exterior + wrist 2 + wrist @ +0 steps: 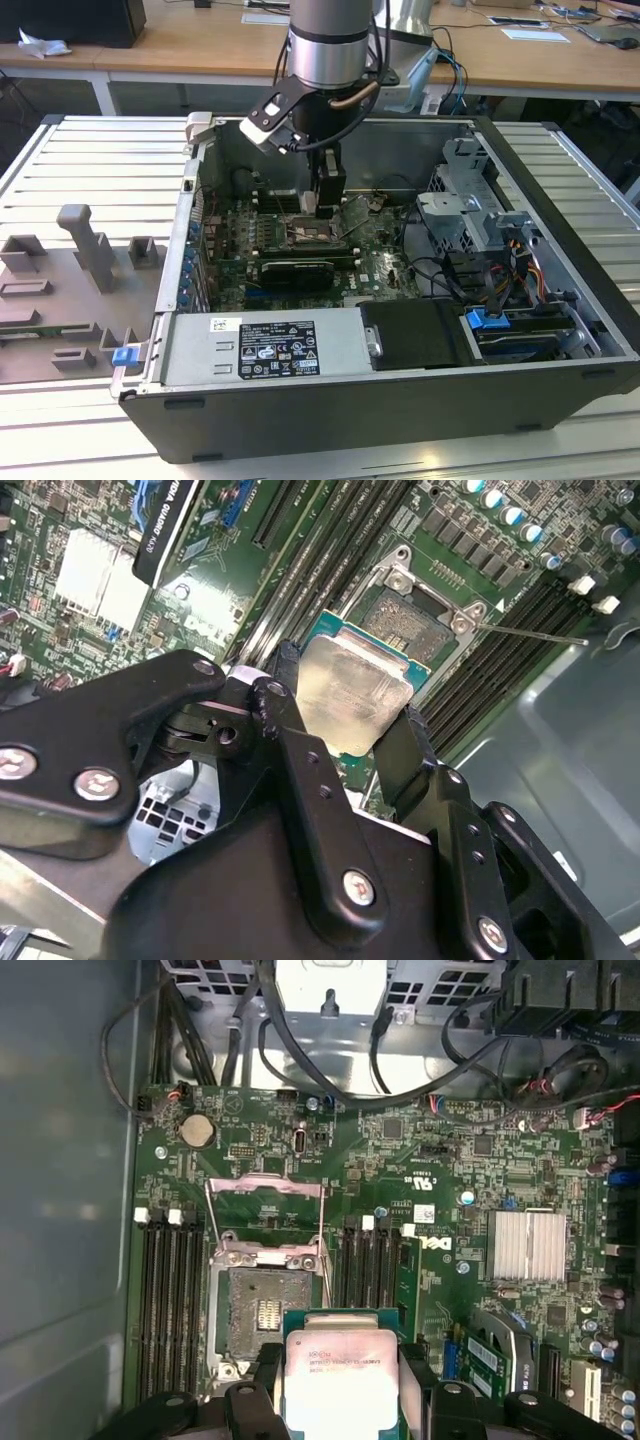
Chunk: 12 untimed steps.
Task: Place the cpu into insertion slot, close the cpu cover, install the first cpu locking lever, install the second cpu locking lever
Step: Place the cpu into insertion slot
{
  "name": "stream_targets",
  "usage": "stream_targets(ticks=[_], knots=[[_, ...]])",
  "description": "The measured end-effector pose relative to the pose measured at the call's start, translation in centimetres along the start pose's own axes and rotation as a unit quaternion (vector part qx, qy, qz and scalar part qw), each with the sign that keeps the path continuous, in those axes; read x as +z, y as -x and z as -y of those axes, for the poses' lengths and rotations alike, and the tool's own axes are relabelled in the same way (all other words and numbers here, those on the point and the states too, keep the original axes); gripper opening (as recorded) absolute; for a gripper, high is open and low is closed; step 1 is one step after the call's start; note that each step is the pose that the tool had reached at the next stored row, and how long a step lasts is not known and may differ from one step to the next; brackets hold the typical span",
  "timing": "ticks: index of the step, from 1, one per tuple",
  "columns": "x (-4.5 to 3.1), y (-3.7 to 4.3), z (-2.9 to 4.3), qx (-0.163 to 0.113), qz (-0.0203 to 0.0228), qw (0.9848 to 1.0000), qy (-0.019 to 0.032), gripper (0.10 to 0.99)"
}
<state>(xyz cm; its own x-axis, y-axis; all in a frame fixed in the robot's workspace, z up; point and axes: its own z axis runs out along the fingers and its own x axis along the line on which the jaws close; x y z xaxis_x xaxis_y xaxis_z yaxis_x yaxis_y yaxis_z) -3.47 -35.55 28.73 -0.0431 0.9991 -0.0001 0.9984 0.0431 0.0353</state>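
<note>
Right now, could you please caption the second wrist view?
Gripper holding the cpu near the empty insertion slot, not yet seated.

Vertical arm (328,40), wrist pointing straight down; jaws clamped on opposite edges of cpu (350,695).

The silvery cpu (340,1380) hangs just beside the open, dark-centred insertion slot (262,1310), cpu cover (265,1185) raised.
</note>
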Motion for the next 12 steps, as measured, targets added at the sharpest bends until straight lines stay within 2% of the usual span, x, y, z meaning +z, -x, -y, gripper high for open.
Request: stream_targets(ticks=[3, 6, 10, 12], knots=[[0.26, 0.0, 0.01, 0.0, 0.0, 1.0, 0.0, 0.541], [1.09, -0.02, 0.03, 0.0, -0.0001, 1.0, -0.0017, 0.541], [1.52, -0.23, 0.04, 0.0, 0.0, 1.0, -0.0019, 0.541], [2.09, -1.03, 0.02, 0.0, -0.0001, 1.0, -0.0019, 0.541]])
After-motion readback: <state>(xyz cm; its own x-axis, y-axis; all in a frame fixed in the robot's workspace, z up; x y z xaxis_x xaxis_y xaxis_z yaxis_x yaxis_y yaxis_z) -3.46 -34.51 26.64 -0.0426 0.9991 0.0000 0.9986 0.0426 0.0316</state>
